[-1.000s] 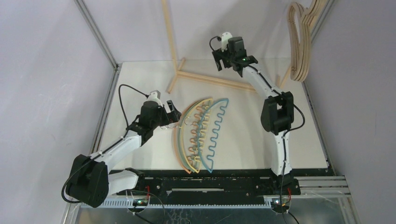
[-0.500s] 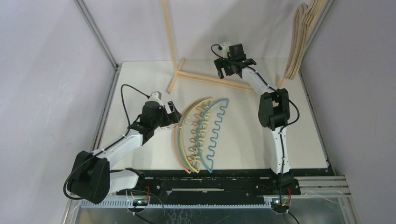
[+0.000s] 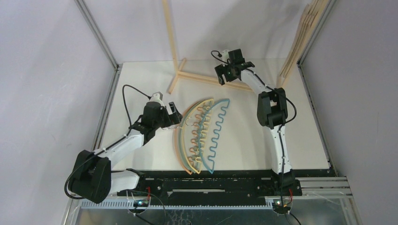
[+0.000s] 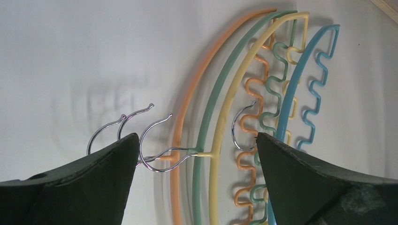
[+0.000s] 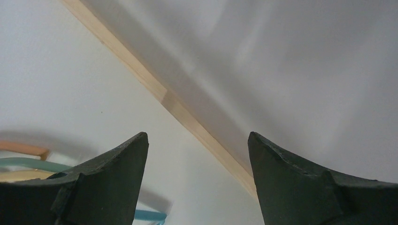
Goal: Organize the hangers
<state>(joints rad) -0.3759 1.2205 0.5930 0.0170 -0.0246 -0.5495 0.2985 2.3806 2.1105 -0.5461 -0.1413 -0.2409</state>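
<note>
I'm at pickup: left gripper (image 4: 197, 136) released, straddling the hooks (image 4: 180, 150) of the hangers (image 4: 187, 108) mid worktop (image 3: 136, 79); right gripper (image 5: 197, 133) released, empty, by the far edge. Next I'd clench one hook

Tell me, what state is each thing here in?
Coloured hangers: lying flat on the table, nested together.
Wooden hangers: bunched together, off the table, back right.
Wooden rack: standing upright.
Left gripper: open, empty, over the coloured hangers.
Right gripper: open, empty, by the rack's base bar.
</note>
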